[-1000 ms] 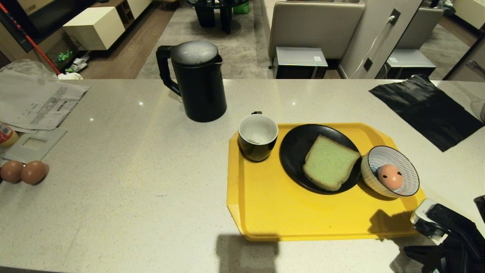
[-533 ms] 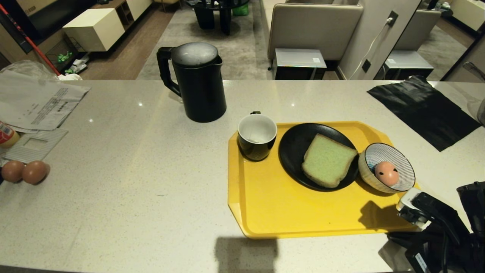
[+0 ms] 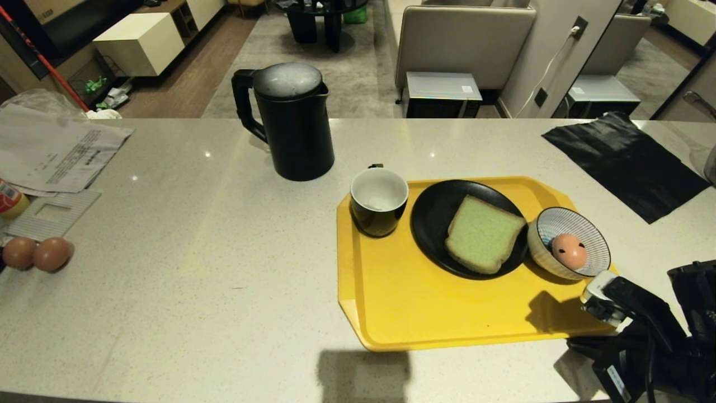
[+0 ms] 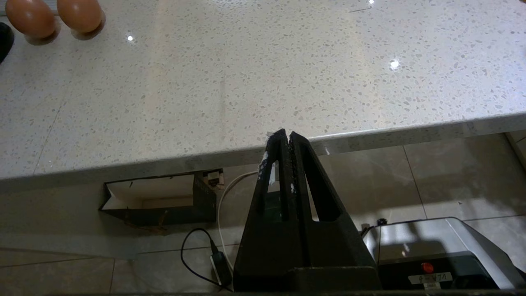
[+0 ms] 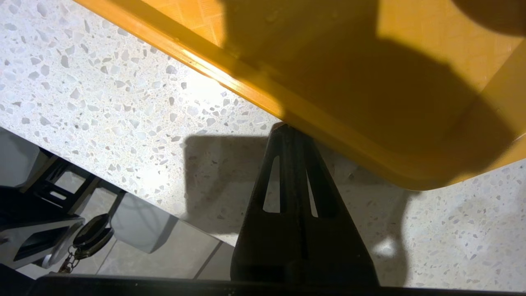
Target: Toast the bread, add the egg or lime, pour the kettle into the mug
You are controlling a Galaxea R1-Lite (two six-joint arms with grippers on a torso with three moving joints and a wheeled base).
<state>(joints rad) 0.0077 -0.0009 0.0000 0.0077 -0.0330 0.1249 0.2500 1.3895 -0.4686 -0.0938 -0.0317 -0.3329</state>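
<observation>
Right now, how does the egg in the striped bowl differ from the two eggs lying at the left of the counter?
The egg is pinkish with dark spots; the two brown eggs are plain. The egg lies alone inside the striped bowl on the yellow tray; the two brown eggs sit side by side on the bare counter. All look alike in size and shape.
</observation>
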